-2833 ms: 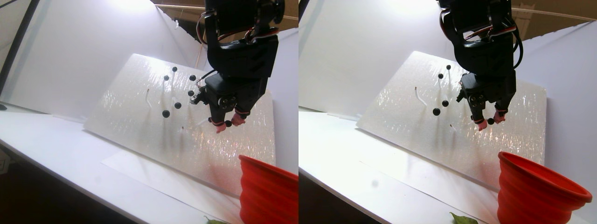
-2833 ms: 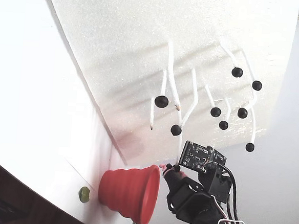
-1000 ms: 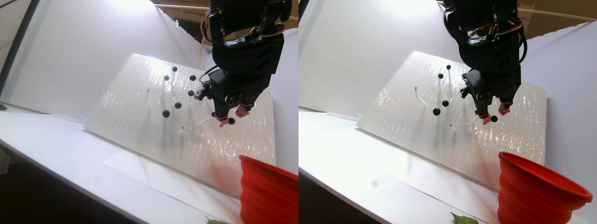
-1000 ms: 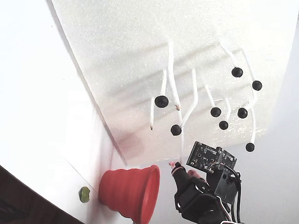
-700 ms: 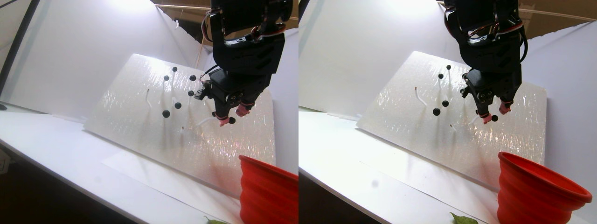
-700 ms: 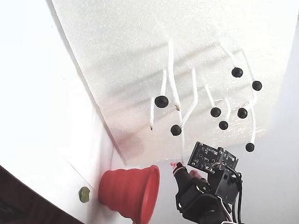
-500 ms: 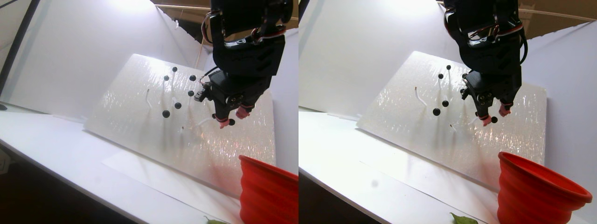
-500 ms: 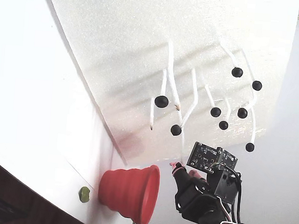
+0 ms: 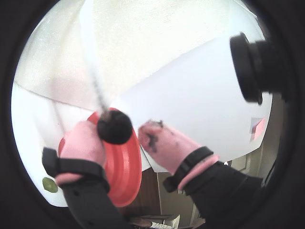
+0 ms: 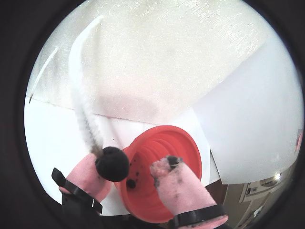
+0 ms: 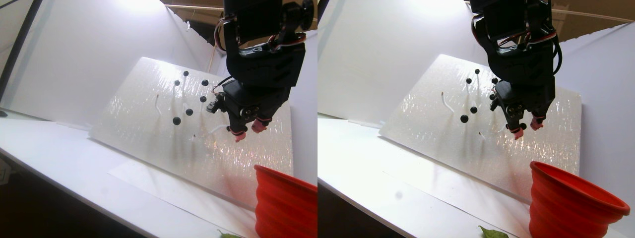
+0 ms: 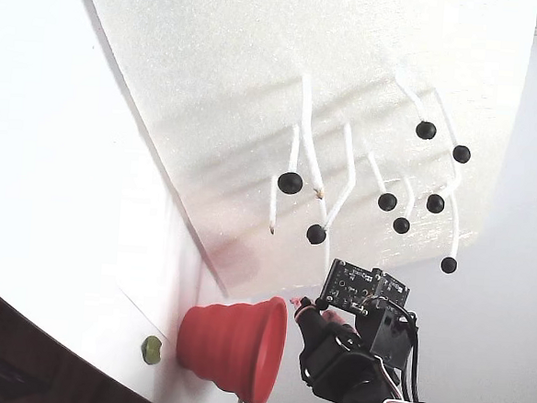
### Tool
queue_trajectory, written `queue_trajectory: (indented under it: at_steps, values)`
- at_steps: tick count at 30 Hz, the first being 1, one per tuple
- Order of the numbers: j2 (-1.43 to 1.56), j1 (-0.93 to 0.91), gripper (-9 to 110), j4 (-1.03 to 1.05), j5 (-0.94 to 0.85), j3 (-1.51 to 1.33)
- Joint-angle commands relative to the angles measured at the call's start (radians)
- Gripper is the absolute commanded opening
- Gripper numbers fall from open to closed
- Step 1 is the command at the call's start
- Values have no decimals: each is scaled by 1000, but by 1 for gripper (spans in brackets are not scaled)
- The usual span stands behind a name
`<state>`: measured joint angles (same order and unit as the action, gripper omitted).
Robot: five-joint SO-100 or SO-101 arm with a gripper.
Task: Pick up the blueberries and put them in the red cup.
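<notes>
Looking from largest to smallest, we first saw the white textured foam board [image 12: 258, 90] leaning up from the white table [image 11: 59, 153]. Next came the black robot arm [image 11: 260, 54], which hung in front of the board in the stereo pair view. The red ridged plastic cup [image 12: 231, 346] stood on the table near the board's lower edge, below the arm. The gripper [image 10: 136, 171] with pink-padded fingers [image 10: 178, 188] was parted narrowly in both wrist views. One small glossy black blueberry [image 10: 112, 163] on a thin white stem [image 10: 81, 109] sat against the left pad, with a clear gap to the right pad; we could not tell whether it was truly clamped. Most of the other blueberries [image 12: 407, 202] stood on stems on the board. A small yellow-green blob [image 12: 151, 349] lay beside the cup.
</notes>
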<state>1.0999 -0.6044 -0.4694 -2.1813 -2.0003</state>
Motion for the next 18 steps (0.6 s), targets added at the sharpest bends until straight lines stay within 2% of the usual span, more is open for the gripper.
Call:
queue_trajectory:
  at_steps: [1,18]
  values:
    - [35,-14,17,-44,5,46]
    - [58,17,13,-48,14,23]
